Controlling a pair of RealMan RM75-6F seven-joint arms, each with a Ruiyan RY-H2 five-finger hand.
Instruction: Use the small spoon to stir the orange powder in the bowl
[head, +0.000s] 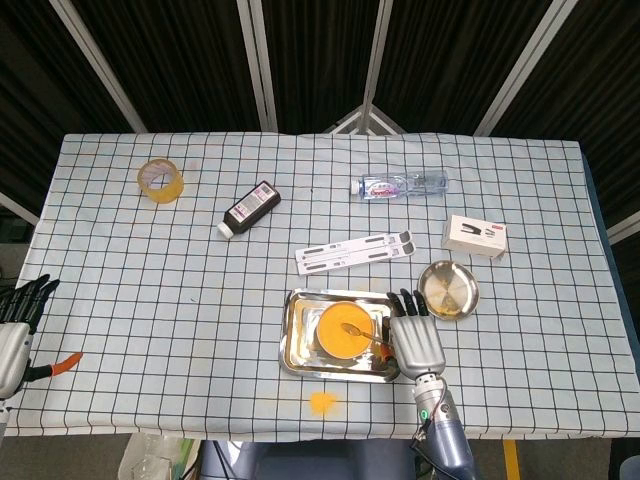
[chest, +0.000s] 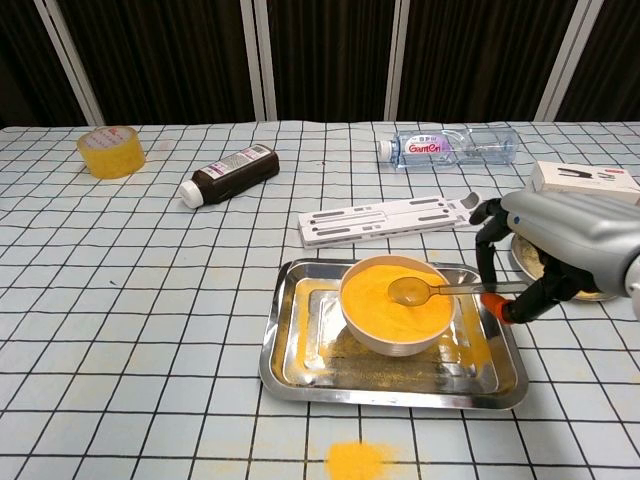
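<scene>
Right hand pinches spoon handle, other fingers loosely curled. Spoon tip over orange powder in bowl, lower centre of frame, on tray. Best dip shallow, stir slow circles, avoid spilling. Left hand idle, fingers spread, empty.

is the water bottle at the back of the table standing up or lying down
Lying down. The water bottle rests on its side on the checked cloth, cap pointing left in the chest view.
</scene>
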